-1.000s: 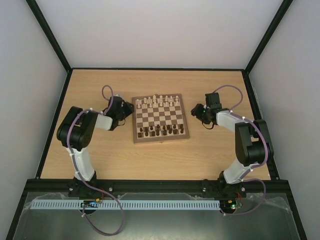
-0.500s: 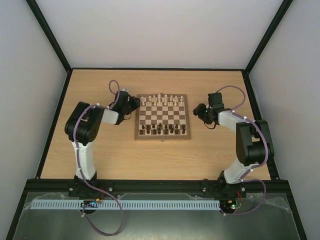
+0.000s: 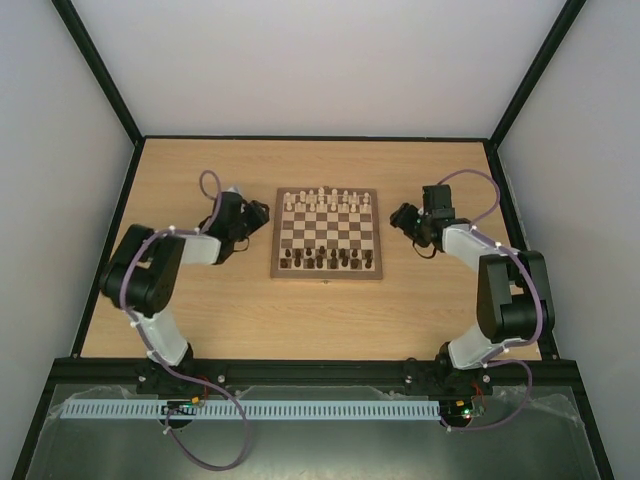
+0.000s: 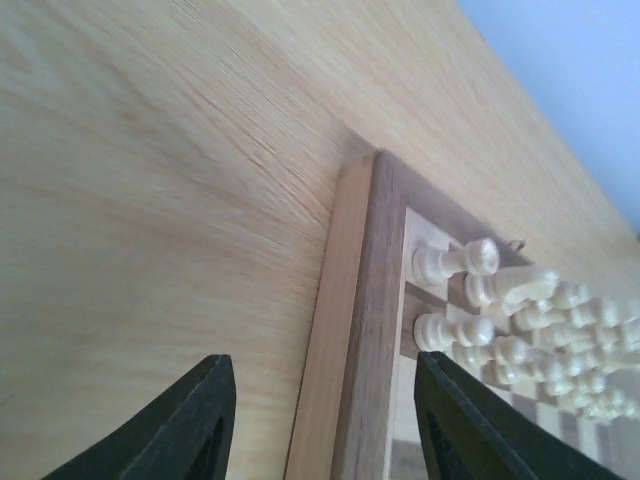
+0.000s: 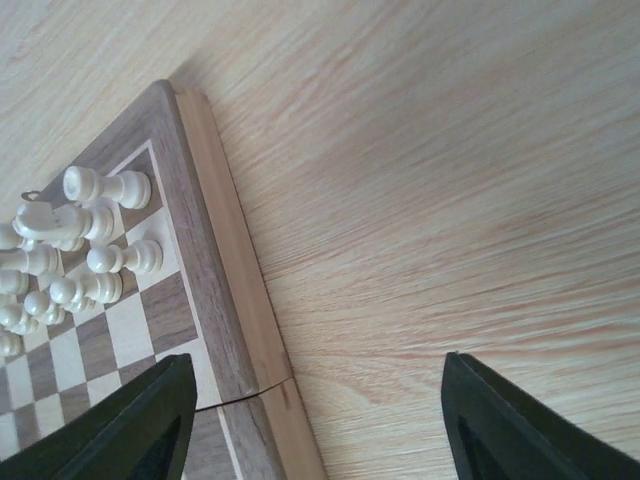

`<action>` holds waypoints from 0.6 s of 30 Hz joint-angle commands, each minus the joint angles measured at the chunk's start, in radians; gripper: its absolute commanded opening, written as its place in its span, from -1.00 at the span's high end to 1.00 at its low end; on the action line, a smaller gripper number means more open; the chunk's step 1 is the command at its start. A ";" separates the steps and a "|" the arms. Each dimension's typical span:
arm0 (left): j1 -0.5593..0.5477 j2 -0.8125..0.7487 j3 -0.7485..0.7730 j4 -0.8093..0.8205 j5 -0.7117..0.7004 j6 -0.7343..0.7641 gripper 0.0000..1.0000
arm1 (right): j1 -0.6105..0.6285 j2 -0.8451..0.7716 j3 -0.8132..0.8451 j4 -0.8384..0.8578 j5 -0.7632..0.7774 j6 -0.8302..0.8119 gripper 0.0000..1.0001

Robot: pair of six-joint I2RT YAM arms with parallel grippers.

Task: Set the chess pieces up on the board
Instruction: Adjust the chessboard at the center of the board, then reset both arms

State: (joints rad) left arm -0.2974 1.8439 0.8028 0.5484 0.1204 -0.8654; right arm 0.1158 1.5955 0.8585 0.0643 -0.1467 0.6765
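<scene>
Chess pieces [image 3: 327,261], top view: too small to tell kinds.
Board [image 4: 355,330], wrist views: cut off at picture edges.
Cream pieces [image 4: 585,335], right in left wrist view: blurred together.
Left gripper [image 4: 323,360], right gripper [image 5: 317,357]: fingers cut off at bottom edge.

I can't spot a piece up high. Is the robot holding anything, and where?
Nothing is held: both pairs of jaws stand open and empty, flanking the board.

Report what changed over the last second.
The square wooden chessboard slid slightly right and squared up as the left gripper pressed toward its left edge, then eased back, open. The right gripper barely moved and is open and empty. The tiny dark brown chess pieces and pale cream pieces kept their rows.
</scene>
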 commanded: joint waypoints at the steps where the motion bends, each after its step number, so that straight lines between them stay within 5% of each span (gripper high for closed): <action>1: 0.019 -0.217 -0.108 -0.033 -0.079 0.037 -0.15 | -0.008 -0.081 -0.025 -0.039 0.082 -0.007 -0.61; 2: 0.020 -0.276 -0.138 -0.050 -0.096 0.050 -0.23 | -0.007 -0.096 -0.030 -0.042 0.102 -0.008 -0.91; 3: 0.018 -0.335 -0.155 -0.071 -0.120 0.067 -0.29 | -0.007 -0.116 -0.035 -0.044 0.118 -0.011 -0.99; 8: 0.019 -0.639 -0.199 -0.234 -0.238 0.143 -0.98 | -0.007 -0.180 -0.077 -0.006 0.108 -0.037 -0.97; 18: 0.022 -0.960 -0.272 -0.425 -0.549 0.261 -0.99 | -0.007 -0.412 -0.281 0.142 0.317 -0.201 -0.97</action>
State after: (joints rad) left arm -0.2790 0.9268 0.5755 0.2413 -0.2348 -0.6643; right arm 0.1116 1.2869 0.6762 0.1116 0.0296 0.5880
